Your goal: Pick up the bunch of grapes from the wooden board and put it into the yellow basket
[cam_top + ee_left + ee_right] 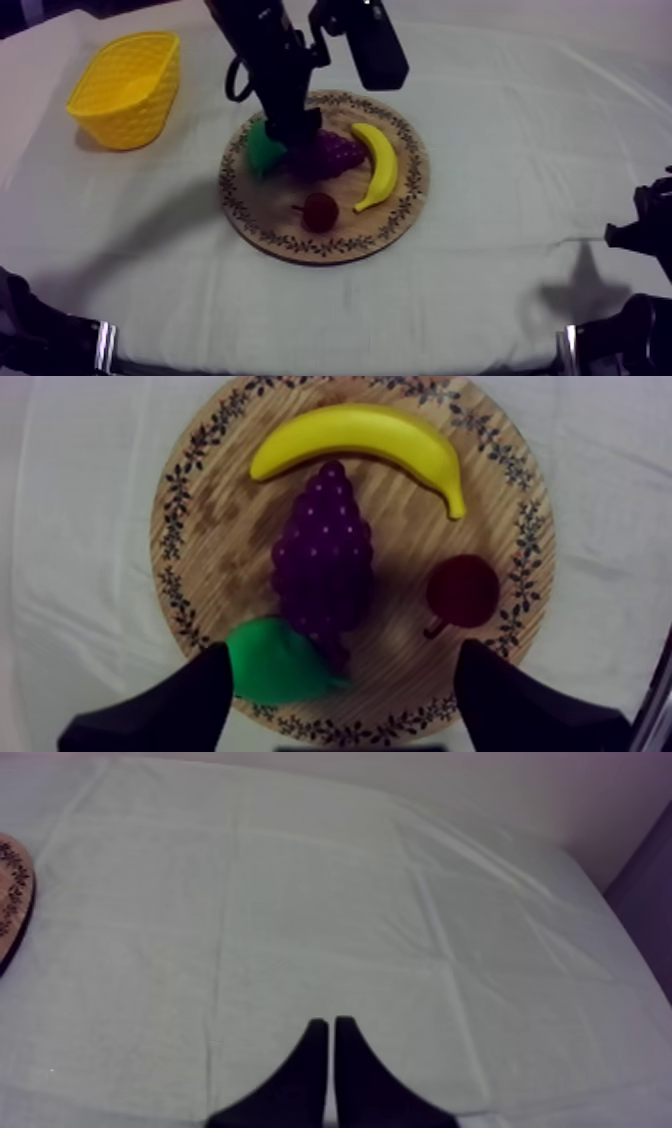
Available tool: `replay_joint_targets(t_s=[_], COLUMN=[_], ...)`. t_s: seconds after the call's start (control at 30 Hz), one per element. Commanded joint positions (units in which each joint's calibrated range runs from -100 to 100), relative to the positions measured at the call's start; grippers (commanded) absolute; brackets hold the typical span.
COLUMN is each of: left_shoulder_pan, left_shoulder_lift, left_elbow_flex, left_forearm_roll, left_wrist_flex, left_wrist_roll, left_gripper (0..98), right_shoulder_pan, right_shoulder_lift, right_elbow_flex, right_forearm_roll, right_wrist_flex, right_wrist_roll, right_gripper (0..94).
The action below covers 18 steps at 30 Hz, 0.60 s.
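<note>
1. The wooden board (402,205) lies mid-table and bears all the fruit. The bunch of grapes (336,154) sits at its middle, not yet lifted.
2. The yellow basket (125,88) stands well apart from the board, on the left arm's side.
3. The left gripper (296,136) hovers over the grapes, its fingers spread wide with nothing between them. The right gripper (330,1028) rests over bare cloth, fingers pressed together.
4. The grapes' long axis runs from the pear (270,663) to the banana (358,436). The narrow tip points at the banana and the broad end touches the pear.
5. The spread fingers straddle that axis, so I judge a straight descent best, pinching across the thick middle. Keep one finger off the pear and the other off the small red fruit (462,589).
</note>
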Motion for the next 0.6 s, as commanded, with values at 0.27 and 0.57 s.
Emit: replay_joint_targets(t_s=[0.27, 0.57], left_shoulder_pan=[0.1, -0.3], left_shoulder_lift=[6.8, 13.5], left_elbow_flex=[-4.1, -8.4], left_forearm_roll=[0.04, 0.17], left_wrist_flex=[1.3, 2.8], left_wrist_roll=[-0.5, -0.4], left_gripper=[90.0, 91.7], right_shoulder_pan=[0.0, 0.0], right_shoulder_lift=[0.0, 0.0], right_elbow_flex=[0.0, 0.0], right_forearm_roll=[0.0, 0.0], right_wrist_flex=[0.0, 0.0], right_wrist_roll=[0.0, 0.0], right_gripper=[0.3, 0.3])
